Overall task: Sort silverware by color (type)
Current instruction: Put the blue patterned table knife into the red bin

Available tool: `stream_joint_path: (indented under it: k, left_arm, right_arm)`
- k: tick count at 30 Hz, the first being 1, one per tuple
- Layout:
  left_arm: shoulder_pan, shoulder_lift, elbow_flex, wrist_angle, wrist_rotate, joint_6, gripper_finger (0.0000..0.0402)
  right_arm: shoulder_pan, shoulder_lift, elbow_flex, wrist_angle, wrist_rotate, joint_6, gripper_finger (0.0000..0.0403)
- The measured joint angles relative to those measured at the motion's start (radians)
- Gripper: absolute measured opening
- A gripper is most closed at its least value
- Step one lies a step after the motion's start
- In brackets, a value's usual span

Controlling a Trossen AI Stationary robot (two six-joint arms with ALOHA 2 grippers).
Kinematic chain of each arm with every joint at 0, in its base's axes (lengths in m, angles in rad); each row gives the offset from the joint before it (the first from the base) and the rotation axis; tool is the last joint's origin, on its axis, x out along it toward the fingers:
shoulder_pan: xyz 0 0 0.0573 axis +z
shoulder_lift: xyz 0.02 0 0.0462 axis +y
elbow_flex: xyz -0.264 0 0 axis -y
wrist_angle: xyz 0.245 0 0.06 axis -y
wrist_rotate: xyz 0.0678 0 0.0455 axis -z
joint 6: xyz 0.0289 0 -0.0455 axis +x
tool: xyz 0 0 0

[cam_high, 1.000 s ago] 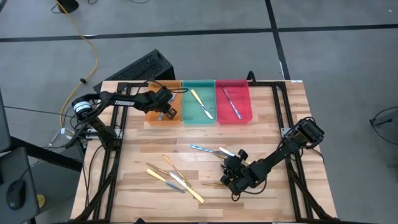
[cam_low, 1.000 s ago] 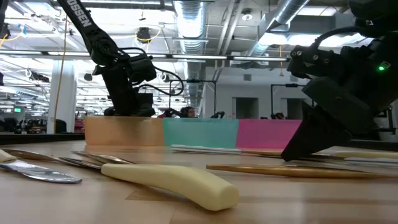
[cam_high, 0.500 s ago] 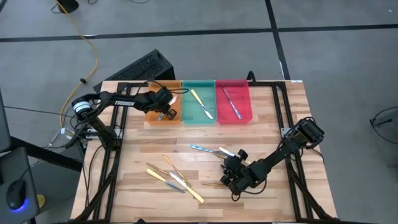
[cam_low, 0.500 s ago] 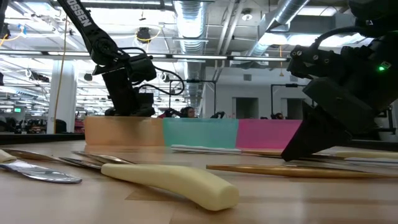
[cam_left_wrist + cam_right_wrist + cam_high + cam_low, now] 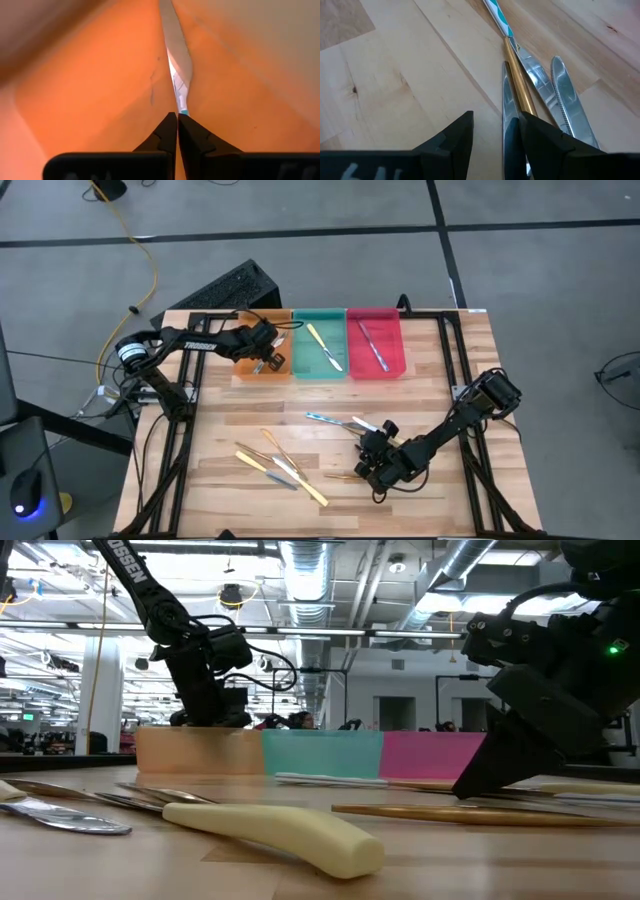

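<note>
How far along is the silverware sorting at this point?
Early. The green tray holds a yellow utensil, the red tray a silver one. The left gripper holds a knife over the orange tray. The right gripper is open around a utensil; others remain on the table.

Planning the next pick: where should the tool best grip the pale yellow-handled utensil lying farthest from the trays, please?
Probably its thick handle, from straight above, closing across its width: the utensil lies flat, and the rounded handle is its bulkiest, clearest part.
</note>
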Motion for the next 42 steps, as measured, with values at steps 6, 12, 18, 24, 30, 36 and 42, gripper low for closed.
stream_joint_path:
  k: [6,12,18,24,30,36,42]
  left_arm:
    - [-0.02,0.0,0.0,0.023,0.002,0.104,0.0039]
    - [-0.031,-0.001,0.0,0.061,-0.009,0.124,0.0113]
    - [-0.016,-0.001,0.0,0.058,0.012,0.102,0.0157]
    - [-0.016,-0.001,0.0,0.05,0.036,0.1,0.0164]
    - [-0.015,-0.001,0.0,0.05,0.048,0.097,0.0163]
    - [-0.015,0.041,0.001,0.059,0.065,0.088,0.0154]
    - [-0.014,0.132,0.009,0.11,0.061,0.072,0.0142]
  right_arm:
    - [0.0,0.0,0.0,0.0,0.0,-0.005,0.0186]
    - [0.0,0.0,0.0,0.0,0.0,-0.006,0.0186]
    - [0.0,0.0,0.0,0.0,0.0,-0.016,0.0186]
    - [0.0,0.0,0.0,0.0,0.0,-0.024,0.0186]
    - [-0.006,0.0,0.0,0.0,-0.001,-0.027,0.0186]
    - [-0.006,0.0,0.001,0.0,-0.001,-0.05,0.0186]
    - [-0.006,0.0,0.001,0.001,-0.001,-0.045,0.0186]
